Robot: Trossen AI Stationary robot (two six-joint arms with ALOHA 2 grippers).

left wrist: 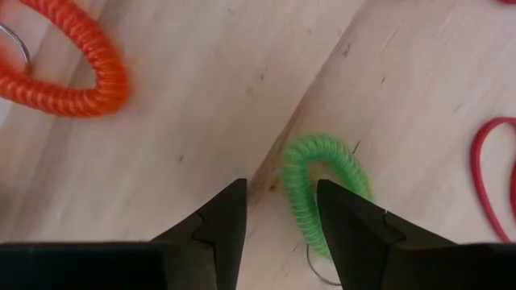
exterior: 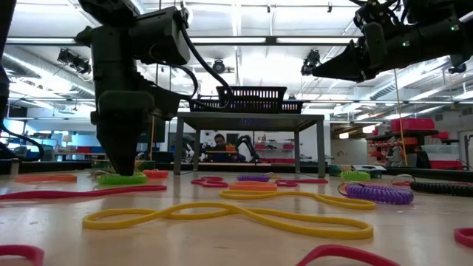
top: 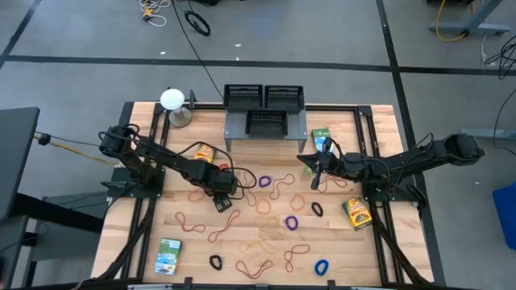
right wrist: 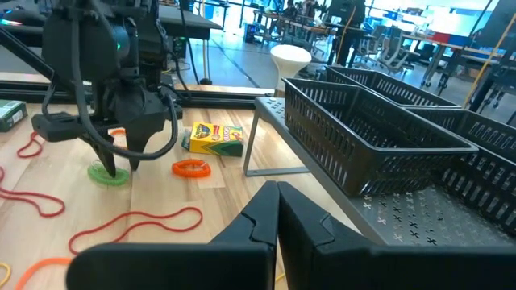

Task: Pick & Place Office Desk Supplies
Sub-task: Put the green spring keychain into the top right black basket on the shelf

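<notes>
Left gripper [left wrist: 278,213] straddles green coil band [left wrist: 321,189], fingers apart

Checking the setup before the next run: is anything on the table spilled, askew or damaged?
Nothing looks damaged. Bands and coils lie strewn loose across the table, and the black trays hold none. The left gripper, open, is down over a green coil; the right gripper hangs shut.

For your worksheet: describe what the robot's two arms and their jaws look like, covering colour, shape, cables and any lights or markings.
Both arms are dark, almost black, built from jointed segments. The left arm carries black cables looping along it. The left gripper ends in two matte black, wedge-shaped jaws tapering to points. The right gripper has the same angular black jaws. A small green light glows on the left arm's wrist housing in the right wrist view.
</notes>
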